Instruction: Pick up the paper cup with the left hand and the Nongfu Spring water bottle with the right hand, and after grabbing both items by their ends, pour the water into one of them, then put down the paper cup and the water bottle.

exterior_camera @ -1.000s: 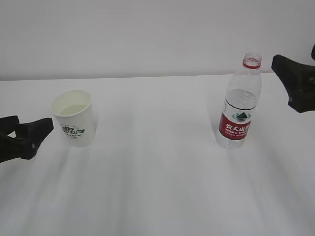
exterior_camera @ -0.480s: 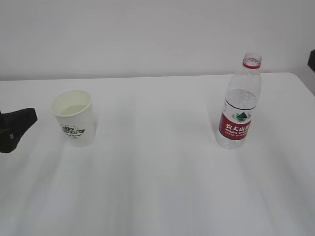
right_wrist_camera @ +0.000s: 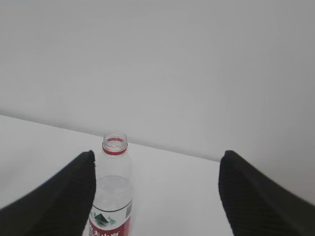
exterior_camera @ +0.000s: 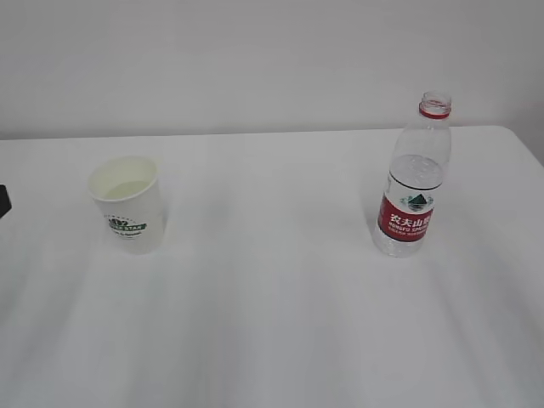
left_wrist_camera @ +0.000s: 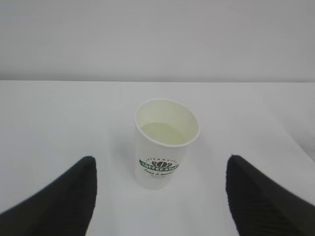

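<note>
The paper cup stands upright on the left of the white table, with pale liquid in it. The Nongfu Spring water bottle stands upright and uncapped on the right, water reaching its shoulder. In the left wrist view the cup sits ahead of my left gripper, which is open, its fingers wide apart and clear of the cup. My right gripper is open too. The bottle stands beyond it, next to its left finger. In the exterior view only a dark sliver of the left hand shows.
The white table runs to a plain white wall behind. Its right edge lies just past the bottle. Bare tabletop separates cup and bottle.
Both grippers have drawn back outward: the left one slid to the left edge of the exterior view, the right one left it entirely. Cup and bottle have not moved.
</note>
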`<state>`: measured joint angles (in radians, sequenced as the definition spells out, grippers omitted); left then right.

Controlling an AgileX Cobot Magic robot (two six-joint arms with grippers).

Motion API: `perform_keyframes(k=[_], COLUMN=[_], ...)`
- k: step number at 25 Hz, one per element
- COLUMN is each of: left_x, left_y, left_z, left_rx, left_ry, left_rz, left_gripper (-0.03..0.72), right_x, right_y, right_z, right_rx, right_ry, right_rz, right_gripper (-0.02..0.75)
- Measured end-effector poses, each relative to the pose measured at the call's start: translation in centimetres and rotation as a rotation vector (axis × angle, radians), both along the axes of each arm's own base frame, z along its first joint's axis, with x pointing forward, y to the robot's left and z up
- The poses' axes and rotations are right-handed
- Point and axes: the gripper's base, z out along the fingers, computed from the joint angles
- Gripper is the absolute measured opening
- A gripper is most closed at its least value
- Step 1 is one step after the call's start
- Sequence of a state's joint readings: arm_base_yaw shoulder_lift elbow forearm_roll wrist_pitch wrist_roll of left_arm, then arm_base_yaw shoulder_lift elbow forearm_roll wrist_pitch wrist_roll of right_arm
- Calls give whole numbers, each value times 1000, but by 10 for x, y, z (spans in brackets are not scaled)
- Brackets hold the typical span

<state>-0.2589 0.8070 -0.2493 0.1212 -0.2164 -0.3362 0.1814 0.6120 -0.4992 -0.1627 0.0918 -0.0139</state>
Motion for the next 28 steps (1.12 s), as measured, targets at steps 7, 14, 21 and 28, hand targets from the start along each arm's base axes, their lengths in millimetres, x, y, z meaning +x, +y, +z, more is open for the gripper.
perform_keyframes(k=[7,14,21,28], left_x=[-29,-43,-53,-69], left_y=[11,18,25,30], left_z=[13,51,86,101], left_rx=[23,88,166,176], left_ry=[47,37,105,153], left_rz=[34,58,76,83], left_gripper=[588,568,550,515], right_x=[-19,-33,-52,-73], right_y=[-5,-8,-12,-17], right_z=[5,9,17,31], right_rx=[8,35,55,63], right_ry=[17,38,49,51], right_rz=[-19,-28,-37,-48], right_gripper=[592,591,591,591])
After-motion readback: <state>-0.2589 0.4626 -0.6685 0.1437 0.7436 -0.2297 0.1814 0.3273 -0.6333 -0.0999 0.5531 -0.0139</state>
